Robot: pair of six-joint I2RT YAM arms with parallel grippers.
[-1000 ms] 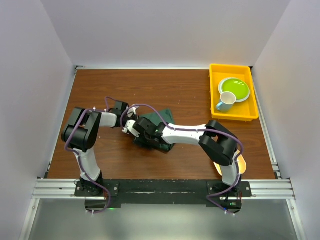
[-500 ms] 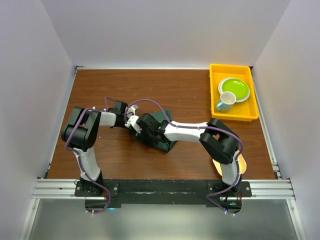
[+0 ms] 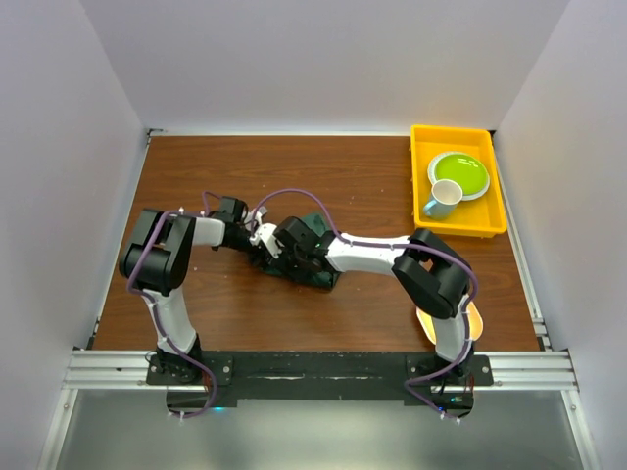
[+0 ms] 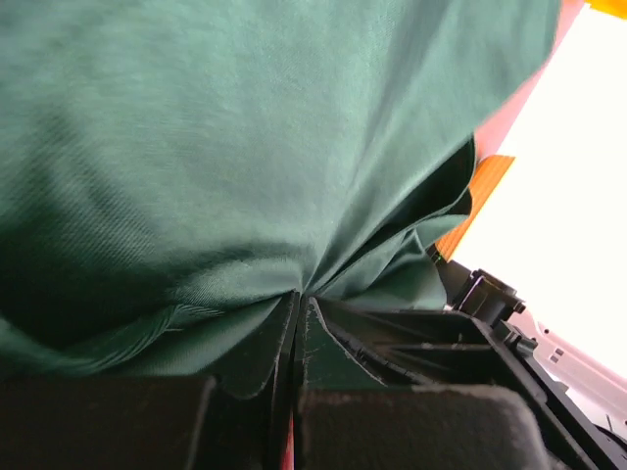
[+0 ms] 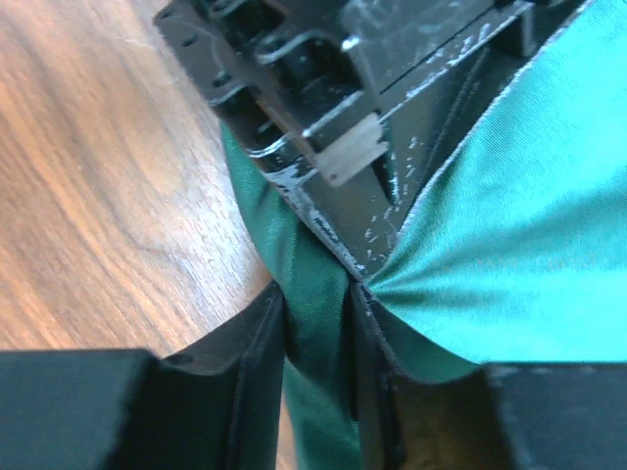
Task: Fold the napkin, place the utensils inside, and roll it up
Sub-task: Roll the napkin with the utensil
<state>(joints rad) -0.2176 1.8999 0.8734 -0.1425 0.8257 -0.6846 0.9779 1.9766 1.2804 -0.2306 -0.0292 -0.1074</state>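
My left tool [image 4: 297, 305] is pinched tight on a fold of the dark green napkin [image 4: 245, 127], and my right tool [image 5: 315, 294] clamps another fold just beside it. The napkin lies bunched on the wooden surface [image 3: 343, 176], left of centre, well apart from the yellow tray [image 3: 465, 230] at the far right.

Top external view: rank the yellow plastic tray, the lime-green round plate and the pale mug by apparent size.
1. yellow plastic tray, clearly largest
2. lime-green round plate, inside the tray
3. pale mug, smallest
They sit together, so camera distance hardly matters.
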